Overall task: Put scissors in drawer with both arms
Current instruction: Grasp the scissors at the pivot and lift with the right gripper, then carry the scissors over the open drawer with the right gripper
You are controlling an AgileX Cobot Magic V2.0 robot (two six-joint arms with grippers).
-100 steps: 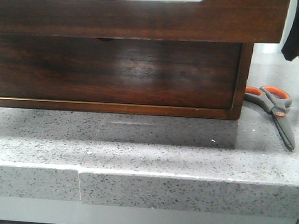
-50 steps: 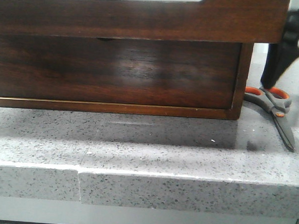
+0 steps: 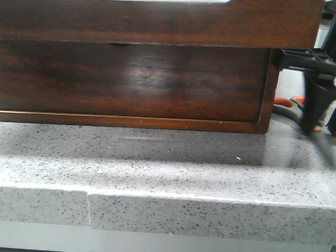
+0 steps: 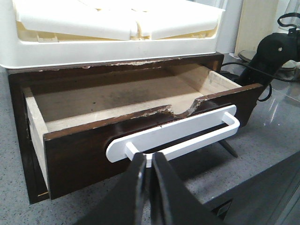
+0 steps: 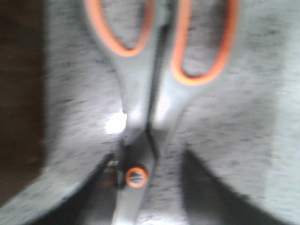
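The scissors (image 5: 145, 117) lie flat on the grey counter just right of the cabinet, orange-lined loops toward the cabinet. In the front view parts of both loops and the grey handles show. My right gripper (image 3: 323, 119) is down over them, open, with one finger (image 5: 101, 192) on each side of the orange pivot; I cannot tell if they touch. The drawer (image 4: 84, 154) is pulled open and empty; its front also shows in the front view (image 3: 161, 22). My left gripper (image 4: 148, 161) is shut and empty, its tips right at the drawer's white handle (image 4: 187, 131).
A white plastic bin (image 4: 117, 51) sits on top of the cabinet. A taller lower drawer front (image 3: 131, 80) is closed under the open drawer. The counter's front edge (image 3: 153, 209) runs across the front view. A pale board (image 4: 260, 23) and cables stand behind the right arm (image 4: 274, 49).
My right gripper has come down from the upper right onto the scissors and now straddles them, hiding most of them in the front view. The drawer has not moved.
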